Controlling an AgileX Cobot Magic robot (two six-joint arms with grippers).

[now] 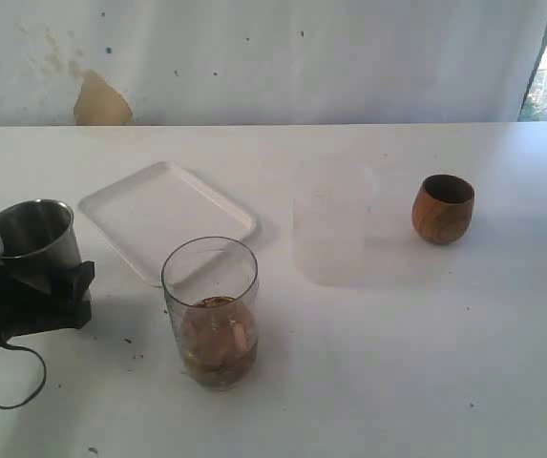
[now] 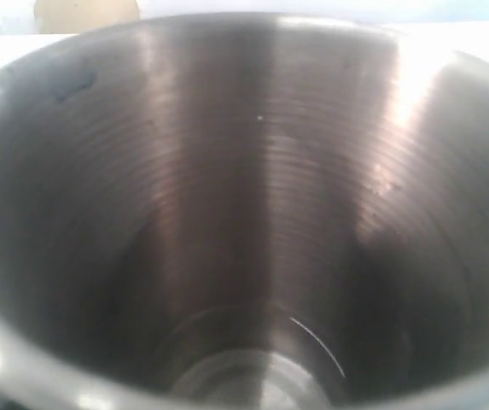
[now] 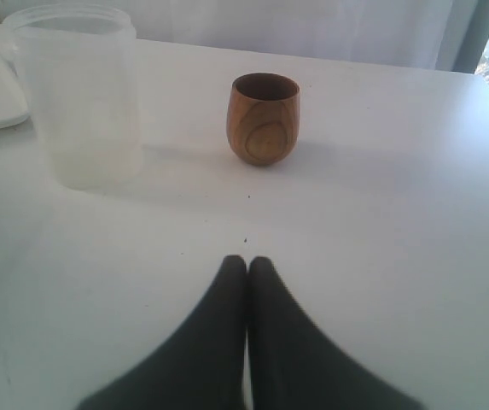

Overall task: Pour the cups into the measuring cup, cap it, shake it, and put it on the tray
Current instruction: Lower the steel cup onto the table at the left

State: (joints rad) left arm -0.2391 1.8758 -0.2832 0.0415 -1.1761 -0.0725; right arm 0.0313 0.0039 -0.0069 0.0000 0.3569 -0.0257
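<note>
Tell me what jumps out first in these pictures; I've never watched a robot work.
The clear measuring cup at the front of the table draws the eye first, with brown stuff in its bottom. At the left edge, the left gripper holds a shiny steel tumbler upright. A small wooden cup stands alone on the right, with a frosted cup and a white tray between them.

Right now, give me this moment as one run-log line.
left end effector: gripping steel tumbler, looks empty | right end effector: shut, empty | measuring cup: uncapped, brown contents | wooden cup: upright
</note>
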